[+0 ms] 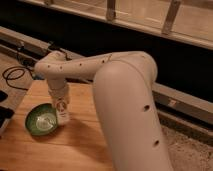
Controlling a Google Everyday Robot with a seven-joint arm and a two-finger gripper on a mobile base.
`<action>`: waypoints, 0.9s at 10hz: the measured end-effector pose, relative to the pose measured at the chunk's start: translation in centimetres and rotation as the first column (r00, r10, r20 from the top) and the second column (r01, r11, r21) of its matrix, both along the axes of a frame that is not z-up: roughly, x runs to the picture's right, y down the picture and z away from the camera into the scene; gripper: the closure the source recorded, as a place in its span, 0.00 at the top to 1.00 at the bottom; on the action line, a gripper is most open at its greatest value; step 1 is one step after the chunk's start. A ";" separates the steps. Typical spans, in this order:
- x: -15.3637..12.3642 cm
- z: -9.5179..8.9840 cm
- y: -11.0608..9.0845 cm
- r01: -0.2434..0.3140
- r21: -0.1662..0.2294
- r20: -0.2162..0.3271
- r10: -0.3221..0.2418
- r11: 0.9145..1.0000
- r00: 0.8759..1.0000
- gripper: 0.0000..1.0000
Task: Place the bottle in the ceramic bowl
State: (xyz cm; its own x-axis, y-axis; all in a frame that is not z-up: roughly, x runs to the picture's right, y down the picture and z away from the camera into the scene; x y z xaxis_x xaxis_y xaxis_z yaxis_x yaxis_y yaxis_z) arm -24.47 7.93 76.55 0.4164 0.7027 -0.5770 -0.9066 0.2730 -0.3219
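The ceramic bowl, dark green at the rim with a shiny pale centre, sits on the wooden table at the left. My gripper hangs from the white arm just above the bowl's right rim. It holds the small white bottle upright, with the label facing the camera. The bottle's lower end is beside or just over the bowl's right edge; I cannot tell whether it touches.
My large white arm fills the centre and right of the view. Black cables lie on the floor at the far left. A dark ledge and rail run behind the table.
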 end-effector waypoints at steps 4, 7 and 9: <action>-6.8 -2.0 3.9 0.142 -0.058 0.159 -0.131 0.988 0.978 0.00; -8.7 -2.3 5.2 0.173 -0.099 0.221 -0.148 0.980 0.964 0.11; -8.7 -2.3 5.3 0.175 -0.100 0.219 -0.150 0.980 0.964 0.32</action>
State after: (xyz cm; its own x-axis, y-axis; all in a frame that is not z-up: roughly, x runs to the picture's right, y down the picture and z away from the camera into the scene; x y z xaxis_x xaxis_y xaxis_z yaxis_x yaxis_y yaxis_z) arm -33.15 13.19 74.21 0.6396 0.5481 -0.5389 -0.7620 0.3595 -0.5387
